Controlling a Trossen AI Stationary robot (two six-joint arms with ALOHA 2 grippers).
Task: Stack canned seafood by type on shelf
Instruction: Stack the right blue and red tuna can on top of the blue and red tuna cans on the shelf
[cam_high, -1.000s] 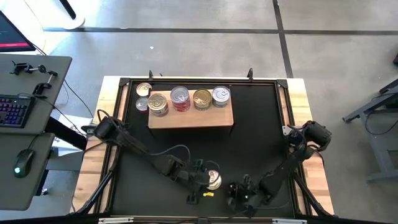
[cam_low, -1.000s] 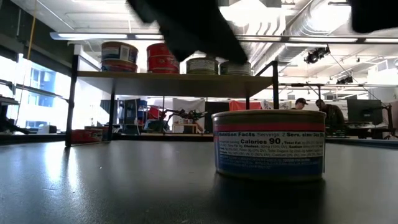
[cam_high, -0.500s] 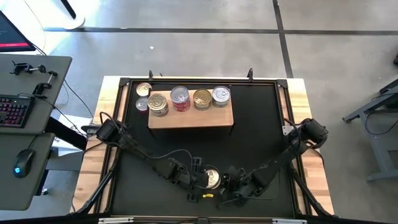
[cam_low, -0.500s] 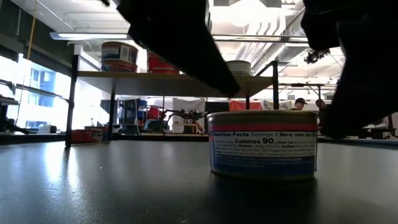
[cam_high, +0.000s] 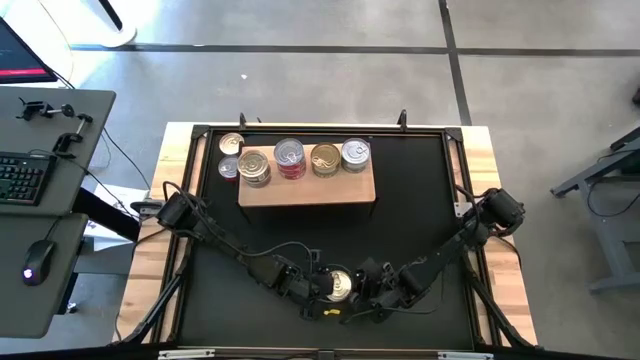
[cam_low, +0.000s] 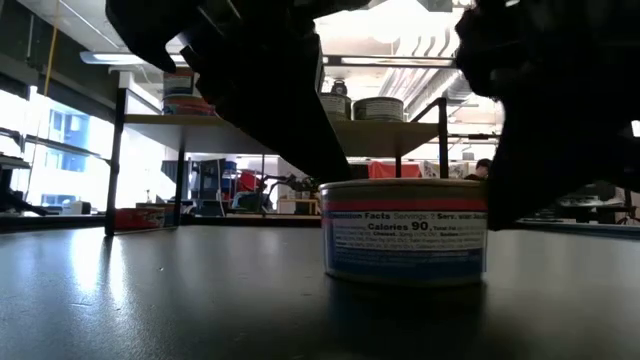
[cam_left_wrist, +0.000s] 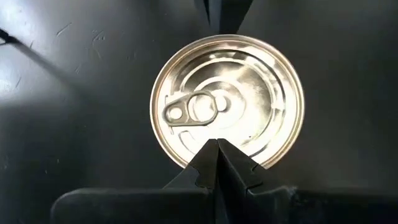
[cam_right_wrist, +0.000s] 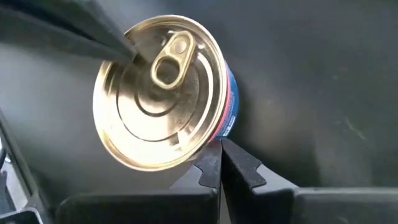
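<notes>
One tin of canned seafood (cam_high: 340, 285), with a gold pull-tab lid and a blue-and-red label, stands upright on the black table near its front edge. My left gripper (cam_high: 329, 287) is shut at the tin's left. My right gripper (cam_high: 358, 288) is shut at its right. The shelf (cam_high: 306, 190), a light-brown wooden board on black legs, stands at the far middle. Several tins (cam_high: 290, 157) stand in a row on its far part. Two more tins (cam_high: 230, 146) stand on the table by its far left corner. My left gripper lays its shut fingertips (cam_left_wrist: 216, 149) on the tin's lid, just inside the rim (cam_left_wrist: 186, 163) on the tin's left. The fingers slant down from the table's left. The tin stands flat on the table. My right gripper sets its shut fingertips (cam_right_wrist: 219, 155) against the tin's side wall (cam_right_wrist: 227, 124), at the blue label just under the rim. The fingers slant down from the table's right.
A raised black frame (cam_high: 462, 200) borders the table. Bare black tabletop (cam_high: 300, 235) lies between the shelf and the tin. A desk with a keyboard (cam_high: 25, 175) and a mouse stands left of the table.
My right gripper has swung toward the table's left and come up against the tin's side. My left gripper has sunk and tipped down onto the lid. The tin has slid a little toward the table's left, still upright.
</notes>
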